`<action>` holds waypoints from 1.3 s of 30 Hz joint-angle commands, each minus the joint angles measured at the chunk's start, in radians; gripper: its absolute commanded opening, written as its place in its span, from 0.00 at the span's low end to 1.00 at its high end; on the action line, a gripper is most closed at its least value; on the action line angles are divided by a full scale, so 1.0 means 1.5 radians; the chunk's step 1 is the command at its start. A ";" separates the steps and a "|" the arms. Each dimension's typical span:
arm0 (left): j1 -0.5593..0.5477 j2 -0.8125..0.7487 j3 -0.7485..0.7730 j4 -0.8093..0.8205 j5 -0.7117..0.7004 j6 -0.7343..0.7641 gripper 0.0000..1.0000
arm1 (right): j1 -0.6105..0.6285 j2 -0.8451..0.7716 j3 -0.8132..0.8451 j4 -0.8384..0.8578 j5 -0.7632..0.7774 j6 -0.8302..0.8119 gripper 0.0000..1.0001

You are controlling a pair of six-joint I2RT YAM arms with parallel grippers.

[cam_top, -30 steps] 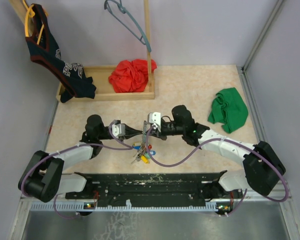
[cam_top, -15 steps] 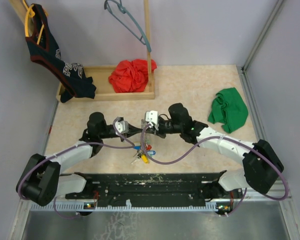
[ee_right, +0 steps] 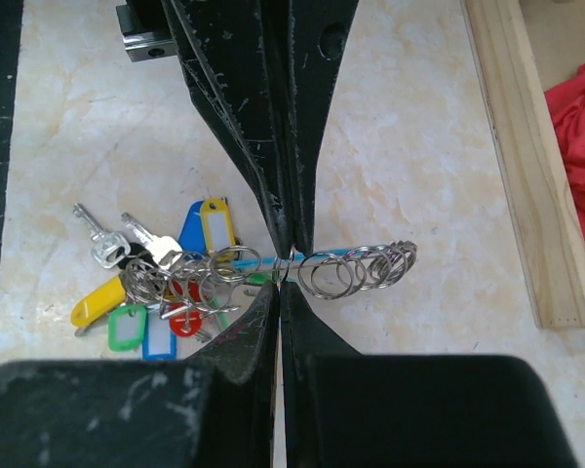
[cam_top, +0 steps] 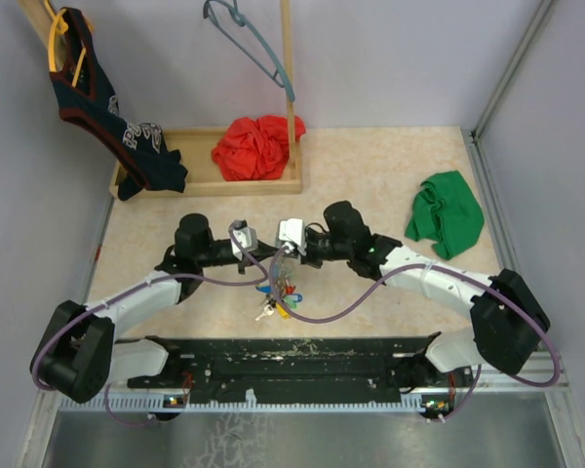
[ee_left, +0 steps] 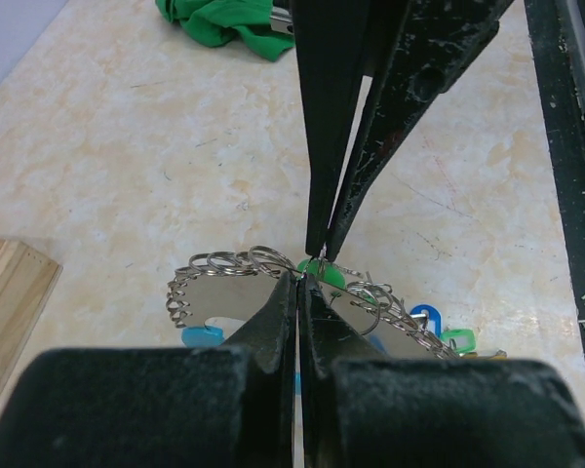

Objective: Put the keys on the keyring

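The keyring is a grey hoop (ee_right: 327, 259) with a light-blue section (ee_left: 203, 336), held edge-on well above the table. Several small split rings (ee_right: 361, 268) are threaded on it. The keys (cam_top: 276, 297) hang in a bunch with green, red, blue and yellow tags (ee_right: 156, 292). My left gripper (ee_left: 300, 278) is shut on the hoop's wire. My right gripper (ee_right: 283, 285) is shut on a small split ring (ee_right: 292, 263) at the same spot, by a green tag (ee_left: 322, 271). The two grippers meet tip to tip (cam_top: 273, 252).
A wooden tray (cam_top: 210, 185) at the back holds a red cloth (cam_top: 255, 146), with a wooden post and a grey-blue hanger (cam_top: 253, 44) above it. A dark garment (cam_top: 107, 107) hangs at back left. A green cloth (cam_top: 447, 213) lies at right. A black rail (cam_top: 292, 356) runs along the near edge.
Both grippers have turned a little, but their tips have hardly moved. The bunch of keys has stayed in about the same place.
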 commanded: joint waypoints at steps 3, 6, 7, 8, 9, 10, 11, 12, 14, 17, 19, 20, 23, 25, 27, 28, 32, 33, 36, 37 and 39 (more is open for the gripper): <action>-0.010 -0.013 0.047 -0.001 -0.035 -0.054 0.00 | 0.024 -0.013 0.014 0.016 0.016 -0.041 0.00; -0.010 -0.015 0.054 -0.008 -0.045 -0.068 0.00 | 0.029 -0.019 0.007 0.016 0.035 -0.055 0.00; -0.010 -0.016 0.057 -0.012 -0.048 -0.072 0.00 | 0.030 -0.020 0.006 0.015 0.037 -0.059 0.00; -0.010 -0.016 0.059 -0.013 -0.053 -0.076 0.00 | 0.031 -0.021 0.005 0.013 0.041 -0.063 0.00; -0.010 -0.018 0.060 -0.014 -0.057 -0.082 0.00 | 0.033 -0.022 0.005 0.011 0.045 -0.066 0.00; -0.011 -0.018 0.062 -0.015 -0.062 -0.090 0.00 | 0.036 -0.023 0.005 0.008 0.051 -0.073 0.00; -0.011 -0.018 0.064 -0.016 -0.066 -0.097 0.00 | 0.039 -0.023 0.004 0.006 0.054 -0.079 0.00; -0.011 -0.018 0.067 -0.017 -0.071 -0.104 0.00 | 0.041 -0.023 0.002 0.006 0.060 -0.083 0.00; -0.011 -0.017 0.073 -0.024 -0.081 -0.120 0.00 | 0.045 -0.022 -0.001 0.007 0.070 -0.089 0.00; -0.011 -0.018 0.077 -0.024 -0.105 -0.141 0.00 | 0.051 -0.022 -0.007 0.011 0.081 -0.095 0.00; -0.011 -0.018 0.077 -0.020 -0.118 -0.156 0.00 | 0.053 -0.023 -0.012 0.017 0.090 -0.096 0.00; -0.011 -0.018 0.077 -0.017 -0.126 -0.165 0.00 | 0.053 -0.025 -0.016 0.020 0.095 -0.098 0.00; -0.011 -0.018 0.072 0.003 -0.145 -0.196 0.00 | 0.052 -0.026 -0.029 0.034 0.114 -0.101 0.00; -0.011 -0.019 0.067 0.026 -0.156 -0.220 0.00 | 0.053 -0.029 -0.038 0.045 0.123 -0.101 0.00; -0.011 -0.021 0.056 0.055 -0.169 -0.249 0.00 | 0.052 -0.033 -0.051 0.065 0.127 -0.099 0.00; -0.011 -0.023 0.049 0.071 -0.178 -0.267 0.00 | 0.052 -0.033 -0.056 0.075 0.130 -0.099 0.00; -0.011 -0.029 0.021 0.133 -0.223 -0.343 0.00 | 0.052 -0.035 -0.072 0.105 0.143 -0.098 0.00; -0.011 -0.030 0.012 0.150 -0.233 -0.359 0.00 | 0.052 -0.037 -0.075 0.112 0.146 -0.097 0.00; -0.011 -0.030 -0.015 0.199 -0.254 -0.394 0.00 | 0.052 -0.048 -0.075 0.114 0.147 -0.096 0.00; -0.011 -0.027 -0.022 0.215 -0.253 -0.395 0.01 | 0.052 -0.053 -0.074 0.114 0.146 -0.096 0.00; -0.011 -0.023 -0.030 0.228 -0.246 -0.387 0.01 | 0.051 -0.066 -0.073 0.114 0.151 -0.099 0.00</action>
